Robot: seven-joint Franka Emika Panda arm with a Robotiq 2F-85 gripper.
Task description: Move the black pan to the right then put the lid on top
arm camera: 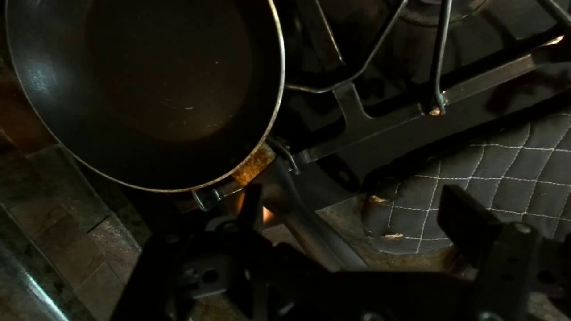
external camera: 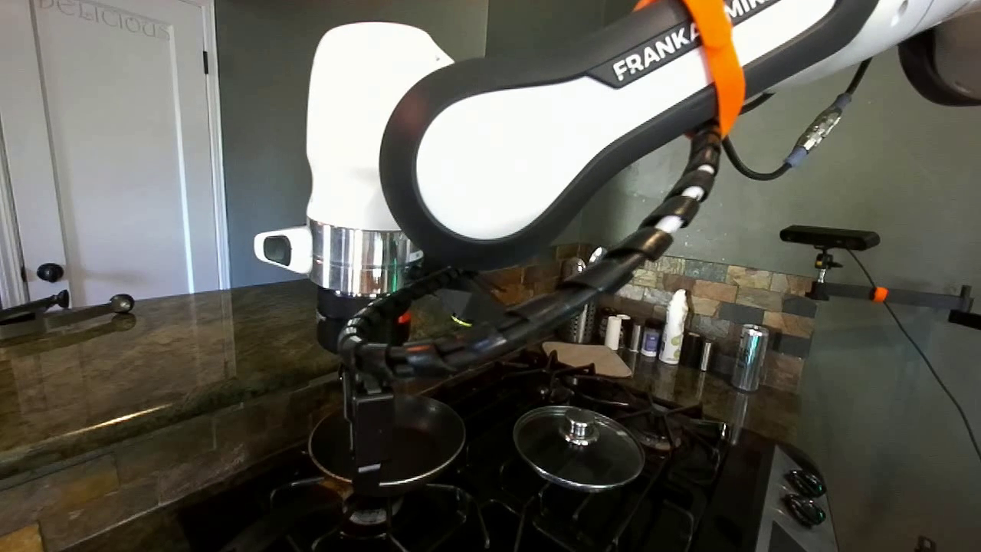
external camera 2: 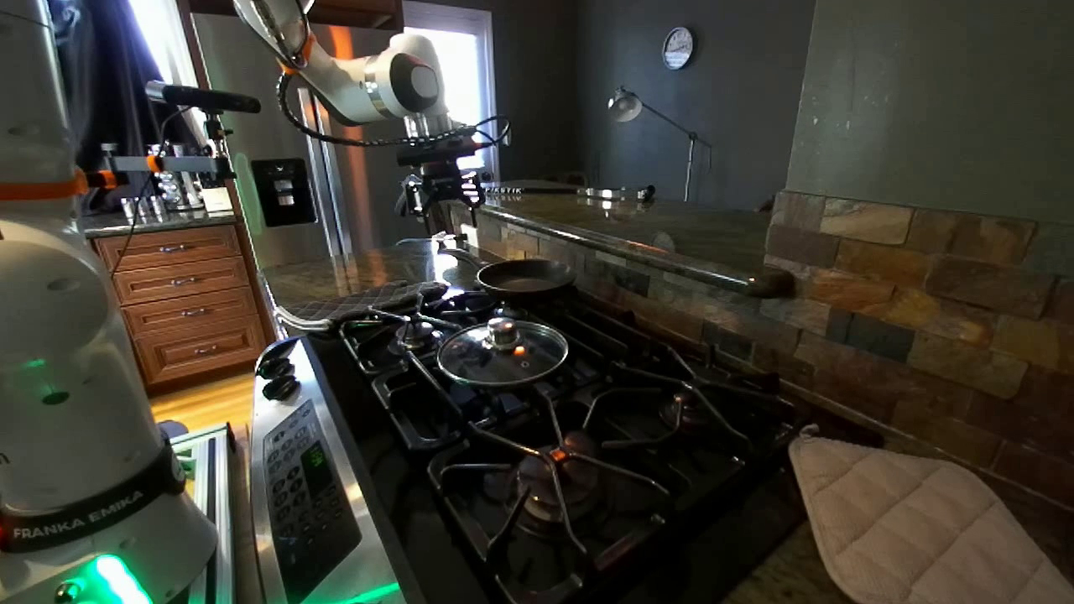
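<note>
The black pan [external camera: 429,438] is a shallow round pan on the stove, beside the raised counter; it also shows in an exterior view [external camera 2: 527,278] and fills the upper left of the wrist view [arm camera: 178,84]. Its dark handle [arm camera: 323,238] runs between the fingers in the wrist view, nearer the left finger. The glass lid [external camera: 559,458], with a metal rim and shiny knob, lies on the grates apart from the pan; it also shows in an exterior view [external camera 2: 503,365]. It is out of the wrist view. My gripper [arm camera: 352,194] points down, open and empty, above the handle.
A dark quilted mitt [arm camera: 428,191] lies on the counter near the handle. A light pot holder [external camera 2: 923,512] lies at the stove's far end. The raised counter ledge [external camera: 153,368] runs alongside the pan. Metal grates [external camera 2: 554,453] cover the stove. Bottles [external camera: 674,330] stand by the wall.
</note>
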